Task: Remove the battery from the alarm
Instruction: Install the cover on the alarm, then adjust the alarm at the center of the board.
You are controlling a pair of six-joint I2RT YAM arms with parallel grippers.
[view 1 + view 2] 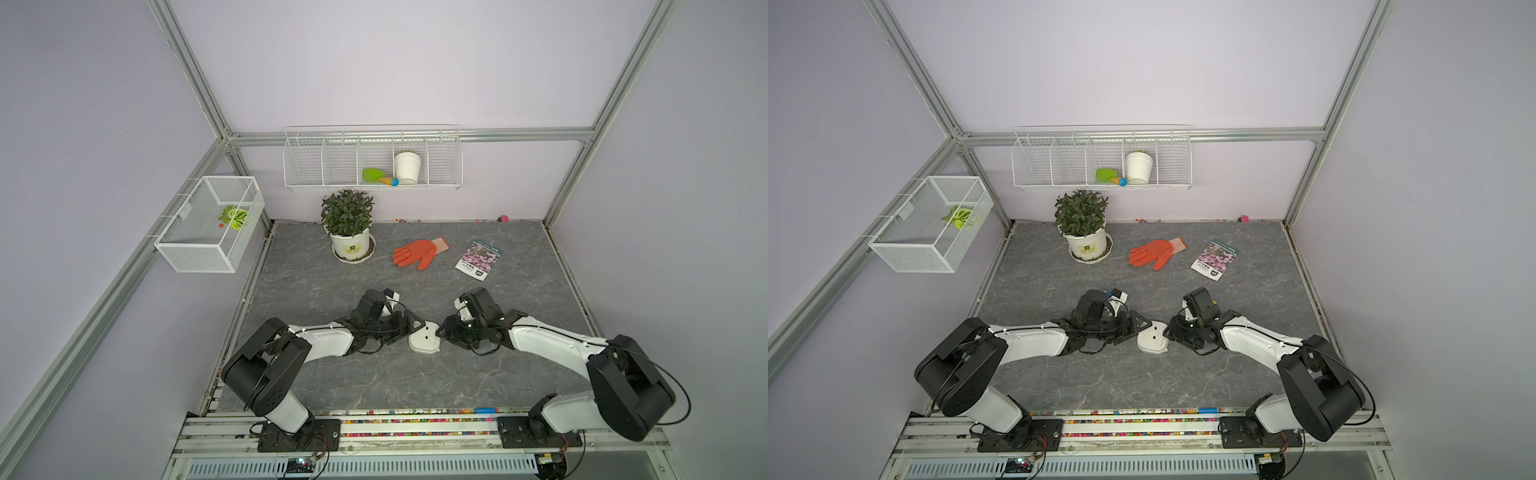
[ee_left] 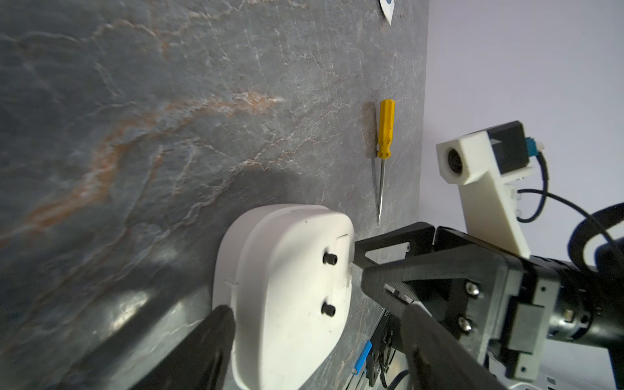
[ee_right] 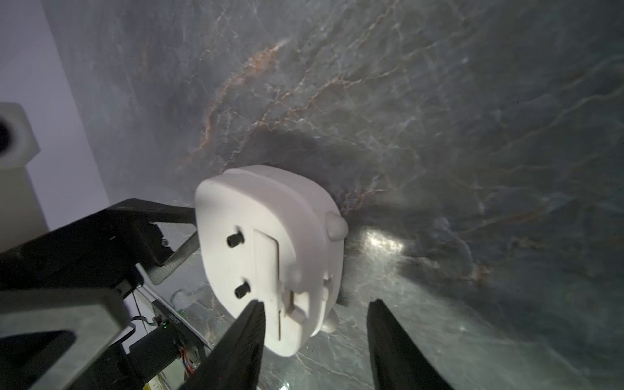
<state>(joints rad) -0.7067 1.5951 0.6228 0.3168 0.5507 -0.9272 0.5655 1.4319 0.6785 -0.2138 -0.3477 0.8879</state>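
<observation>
Editor: Trouble ahead for the alarm (image 1: 424, 340)? Where does it lie?

Photographer: Face down on the table (image 1: 374, 382), plain back up, between the two arms. The left pincer (image 1: 415, 328), jaws wide apart and clamped on nothing, sets one finger (image 2: 216, 337) against the alarm's rim. The right pincer (image 3: 315, 304), jaws also apart and empty, hovers at the opposite rim. One of its fingertips (image 3: 251, 317) is over the edge of the cover (image 3: 266, 266).

Editor: And the battery?

Photographer: Not in sight. The cover looks seated, so the battery is probably inside the alarm.

Editor: What could go wrong?

Photographer: The alarm sits loose on a smooth table. A push on the cover not met squarely by the left finger would likely slide or spin it away. The fingertip looks broad beside the cover's small catch, so it may skid off, or snag one of the two black knobs (image 3: 235, 239) just beside the cover. A freed battery, being round, might roll toward the screwdriver (image 2: 385, 135) near the alarm, or off the table.
</observation>
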